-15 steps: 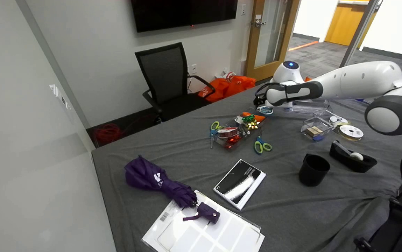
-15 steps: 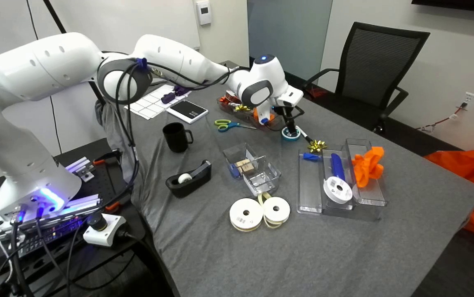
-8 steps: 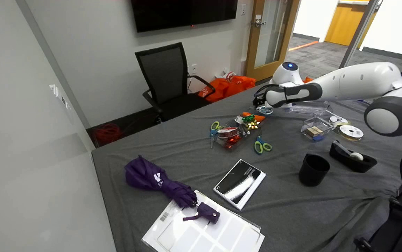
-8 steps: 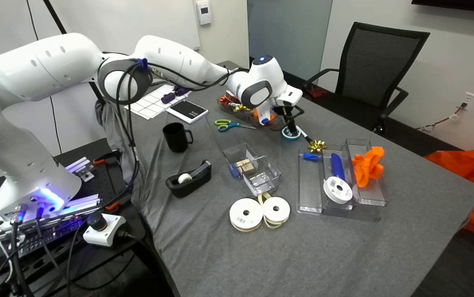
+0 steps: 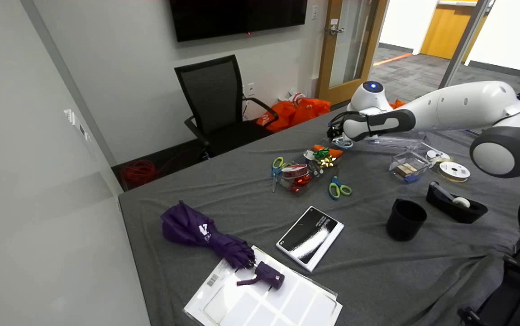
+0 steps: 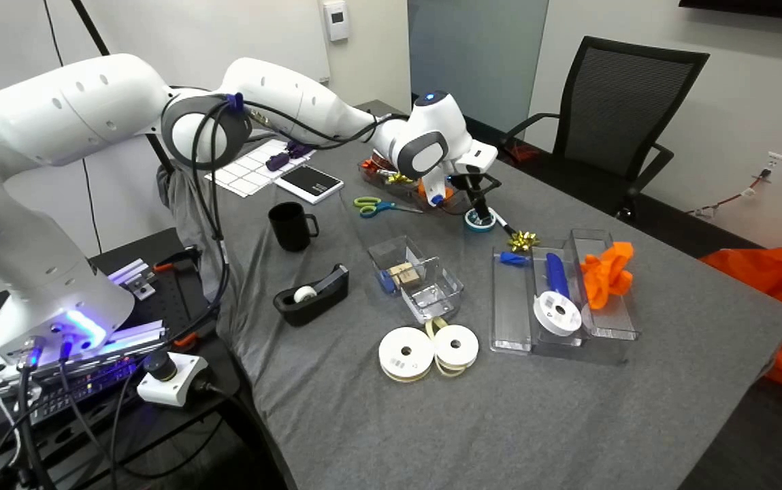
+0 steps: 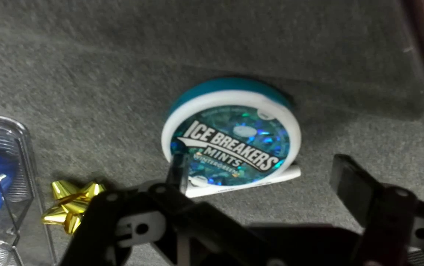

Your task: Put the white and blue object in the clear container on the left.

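A round white-and-blue mint tin [image 7: 230,125] lies on the grey cloth; it also shows in both exterior views [image 5: 344,143] [image 6: 474,225]. My gripper [image 7: 259,160] is open and points down at the tin, as an exterior view [image 6: 480,208] shows. In the wrist view the left finger overlaps the tin's lower left edge; the right finger is apart, over bare cloth. I cannot tell whether the left finger touches. Two small clear tubs stand side by side in an exterior view: one [image 6: 391,250] holds wooden blocks and a blue piece, the other [image 6: 435,294] shows no contents.
A white marker [image 7: 241,187] lies against the tin, a gold bow [image 7: 75,208] nearby. A larger divided clear box [image 6: 511,313] holds blue pieces, a white spool and orange cloth. Scissors [image 6: 380,205], a black cup [image 6: 290,228], a tape dispenser [image 6: 312,294] and ribbon spools [image 6: 405,352] lie around.
The arm and wrist have tilted and shifted very slightly to the left in both exterior views. The gripper stays at the tin, and the tin and other objects have not visibly moved.
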Controlling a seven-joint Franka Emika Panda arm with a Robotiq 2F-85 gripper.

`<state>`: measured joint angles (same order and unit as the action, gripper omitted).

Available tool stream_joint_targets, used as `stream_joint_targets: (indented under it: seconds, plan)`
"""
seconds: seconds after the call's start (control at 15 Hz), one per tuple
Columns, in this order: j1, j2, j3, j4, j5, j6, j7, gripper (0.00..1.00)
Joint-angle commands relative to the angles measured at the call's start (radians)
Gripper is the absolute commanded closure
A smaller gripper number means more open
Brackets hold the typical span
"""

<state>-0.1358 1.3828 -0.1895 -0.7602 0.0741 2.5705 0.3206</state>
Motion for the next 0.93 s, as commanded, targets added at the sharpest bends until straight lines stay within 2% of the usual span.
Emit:
stream_joint_targets:
  seconds: [0.0,0.33,0.53,0.87]
  plan:
    - [0.009,-0.013,-0.014,-0.044,-0.013,0.028,-0.012,0.0]
    - [0.003,-0.038,0.0,-0.069,-0.006,0.027,-0.035,0.0]
    - [-0.019,-0.065,0.045,-0.095,0.017,0.026,-0.094,0.0]
    - [-0.031,-0.096,0.056,-0.14,0.013,0.027,-0.133,0.0]
